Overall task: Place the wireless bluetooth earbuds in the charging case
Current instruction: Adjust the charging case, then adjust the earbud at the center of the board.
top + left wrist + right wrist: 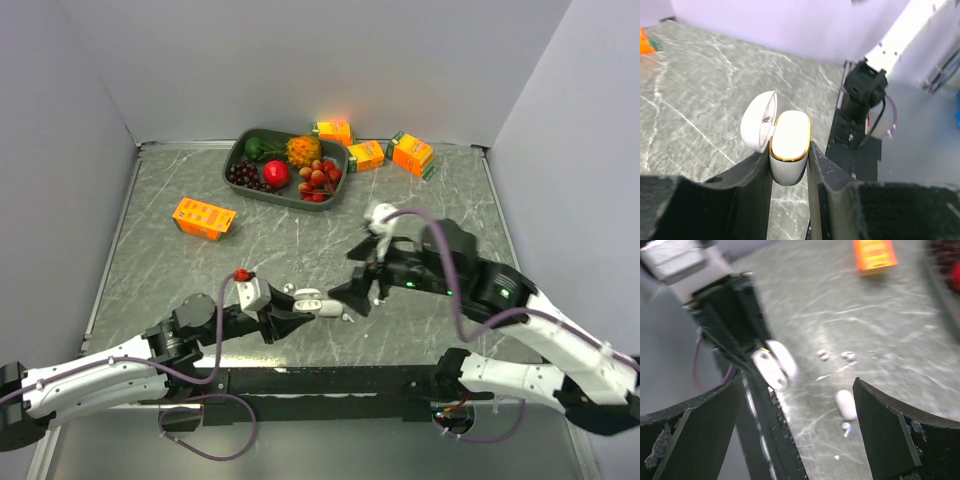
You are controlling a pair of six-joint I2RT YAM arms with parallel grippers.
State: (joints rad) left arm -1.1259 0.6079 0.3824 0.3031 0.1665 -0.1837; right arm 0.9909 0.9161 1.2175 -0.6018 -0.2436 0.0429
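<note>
The charging case (789, 145) is white with a gold rim, its lid (757, 122) hinged open, and my left gripper (790, 165) is shut on its body. From above, the case (308, 300) is held well over the table near the front edge. Right beside it, my right gripper (352, 295) stands open with nothing between its fingers (885, 435). Two tiny white earbuds (823, 355) lie on the table beyond the held case. A third earbud (846, 427) lies next to a second, closed white case (846, 404) well below the right jaws.
A dark tray (240, 150) of fruit stands at the back centre, with three orange boxes (411, 153) to its right. Another orange box (203, 216) lies left of centre. White walls close in the table on three sides.
</note>
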